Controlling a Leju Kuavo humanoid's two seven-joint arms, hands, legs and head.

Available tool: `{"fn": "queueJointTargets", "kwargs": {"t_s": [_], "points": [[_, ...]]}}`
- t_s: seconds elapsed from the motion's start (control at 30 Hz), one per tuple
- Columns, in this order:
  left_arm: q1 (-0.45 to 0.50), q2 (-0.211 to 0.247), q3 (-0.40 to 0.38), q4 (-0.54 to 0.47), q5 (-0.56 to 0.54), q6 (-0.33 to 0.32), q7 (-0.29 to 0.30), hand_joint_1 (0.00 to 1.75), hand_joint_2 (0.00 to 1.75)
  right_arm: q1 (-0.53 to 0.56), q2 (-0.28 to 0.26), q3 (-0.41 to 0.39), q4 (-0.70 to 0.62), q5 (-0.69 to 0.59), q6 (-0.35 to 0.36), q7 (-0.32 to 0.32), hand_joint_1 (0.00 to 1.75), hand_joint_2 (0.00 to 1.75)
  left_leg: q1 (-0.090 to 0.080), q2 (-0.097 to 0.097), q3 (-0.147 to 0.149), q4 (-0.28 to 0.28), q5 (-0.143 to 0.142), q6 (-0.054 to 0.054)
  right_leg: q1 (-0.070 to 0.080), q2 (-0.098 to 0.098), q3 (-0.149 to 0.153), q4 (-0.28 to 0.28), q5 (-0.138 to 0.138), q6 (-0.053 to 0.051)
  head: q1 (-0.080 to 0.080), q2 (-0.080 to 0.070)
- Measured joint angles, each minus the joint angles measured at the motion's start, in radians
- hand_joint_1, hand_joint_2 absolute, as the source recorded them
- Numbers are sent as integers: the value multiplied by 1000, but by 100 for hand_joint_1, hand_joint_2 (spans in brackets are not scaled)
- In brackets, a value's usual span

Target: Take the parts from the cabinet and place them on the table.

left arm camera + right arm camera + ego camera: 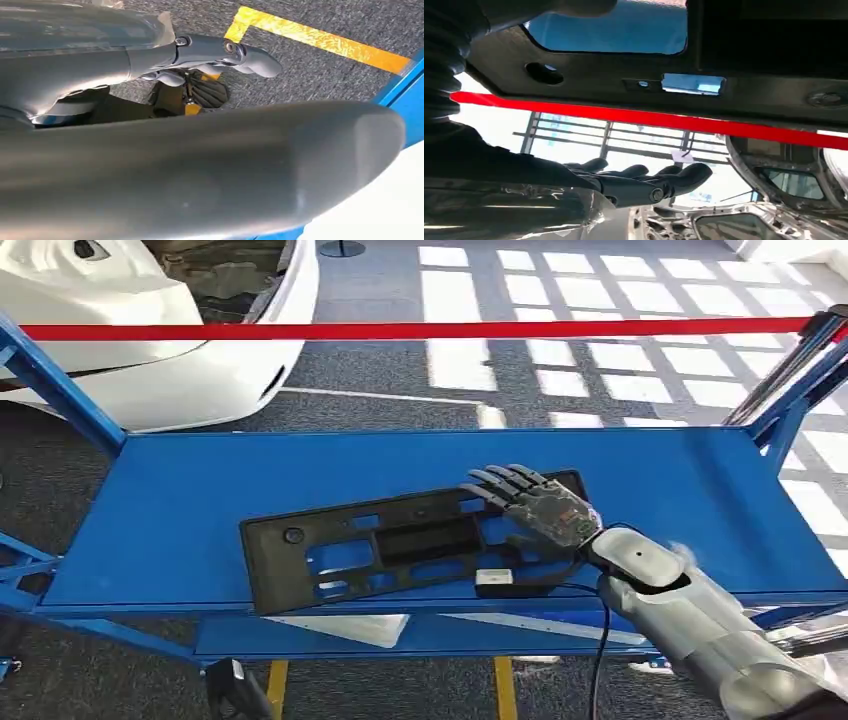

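A long black plastic panel [400, 540] with several cut-outs is raised above the blue cabinet shelf [190, 490], close to its front edge. My right hand [535, 505] reaches over the panel's right end with its fingers stretched out flat above it. In the right wrist view the panel [624, 75] runs close by the hand, and the straight fingers [649, 180] stand apart from it with a gap of daylight between. My left hand [215, 52] hangs beside my body over the grey floor, fingers extended, holding nothing.
The camera on my right wrist has a small white part. A white part [340, 628] lies on the lower shelf. Blue frame posts [60, 380] rise at both shelf ends. Red tape [400, 331] crosses behind the cabinet, with a white car body [150, 340] beyond. A yellow floor line [320, 42] lies near the cabinet.
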Motion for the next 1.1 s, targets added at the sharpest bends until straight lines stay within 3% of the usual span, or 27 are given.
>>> {"fn": "queueJointTargets", "kwargs": {"t_s": [0.33, 0.73, 1.1], "points": [[0, 0, 0, 0, 0, 0, 0, 0, 0, 0, -3, 9, -3, -5, -3, 0, 0, 175, 0, 0, 2, 0, 0, 0, 0, 0, 2, 0, 0, 0, 0, 0], [2, 0, 0, 0, 0, 2, 2, 0, 0, 20, -33, 6, -103, -43, -90, 69, 0, 175, 0, 0, 1, 0, 0, 0, -1, 0, 1, 0, 0, 0, 0, 0], [3, 0, 0, 0, 0, 5, 4, 0, 0, 56, -41, 10, -295, -41, -37, 93, 0, 175, 0, 0, 1, 0, 0, 0, -1, 0, 1, 0, 0, 0, 0, 0]]}}
